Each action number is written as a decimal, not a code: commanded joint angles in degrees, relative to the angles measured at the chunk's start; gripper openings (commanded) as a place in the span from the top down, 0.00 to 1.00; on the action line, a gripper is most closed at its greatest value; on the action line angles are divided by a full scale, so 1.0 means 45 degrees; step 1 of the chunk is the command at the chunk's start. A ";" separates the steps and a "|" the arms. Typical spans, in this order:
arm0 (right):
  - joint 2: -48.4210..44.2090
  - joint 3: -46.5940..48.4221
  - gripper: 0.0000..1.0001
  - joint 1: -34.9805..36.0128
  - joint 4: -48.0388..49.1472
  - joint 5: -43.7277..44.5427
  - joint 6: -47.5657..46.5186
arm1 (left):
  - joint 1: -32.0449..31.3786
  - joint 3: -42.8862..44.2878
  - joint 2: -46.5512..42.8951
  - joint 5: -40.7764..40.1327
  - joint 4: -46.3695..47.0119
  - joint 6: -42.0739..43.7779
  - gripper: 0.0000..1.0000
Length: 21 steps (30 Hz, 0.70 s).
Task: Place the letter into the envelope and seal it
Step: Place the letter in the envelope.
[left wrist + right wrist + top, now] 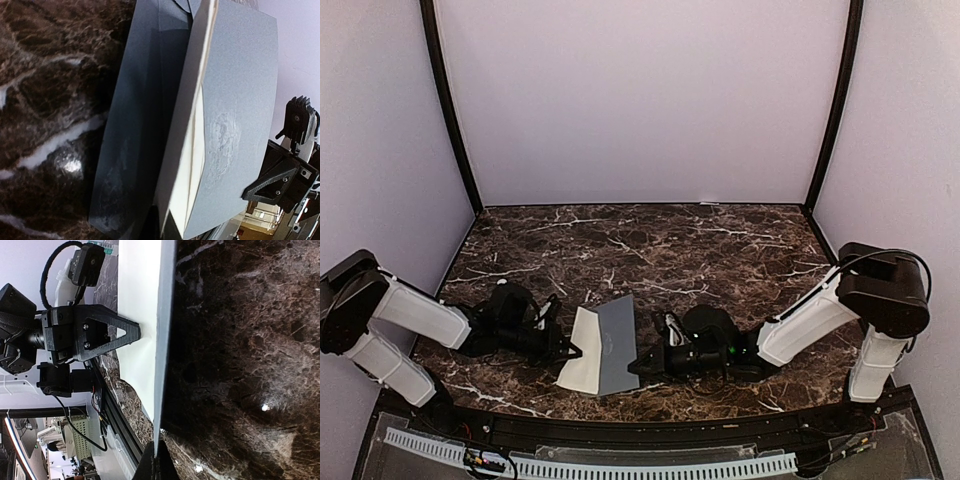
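The grey-blue envelope [617, 345] is held up on edge near the table's front, between both grippers. The cream letter [583, 355] sticks out of it to the left. My left gripper [567, 352] is shut on the letter's left edge. In the left wrist view the letter [196, 150] shows between the envelope's grey layers [240, 100], above my left gripper [167, 227]. My right gripper [638, 366] is shut on the envelope's right edge. The right wrist view has the envelope edge-on [164, 340] above that gripper [159, 466], with the letter's cream face [140, 300] behind.
The dark marble table [720, 250] has pale walls on three sides. A black rail [650, 425] runs along the front edge just below the envelope. The other arm's finger shows in each wrist view, the left arm's [107, 335] and the right arm's [280, 182].
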 commanded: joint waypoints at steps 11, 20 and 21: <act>-0.0016 0.0343 1.00 0.0294 -0.0395 -0.0367 -0.0339 | 0.0080 0.1172 0.0150 -0.0573 -0.1066 0.2467 1.00; -0.0060 0.0295 1.00 0.0296 -0.0497 -0.0347 -0.0326 | 0.0096 0.1646 -0.0289 -0.0844 -0.2279 0.3811 1.00; -0.0048 0.0305 1.00 0.0296 -0.0518 -0.0347 -0.0326 | 0.0094 0.1659 -0.0350 -0.0858 -0.2328 0.3948 1.00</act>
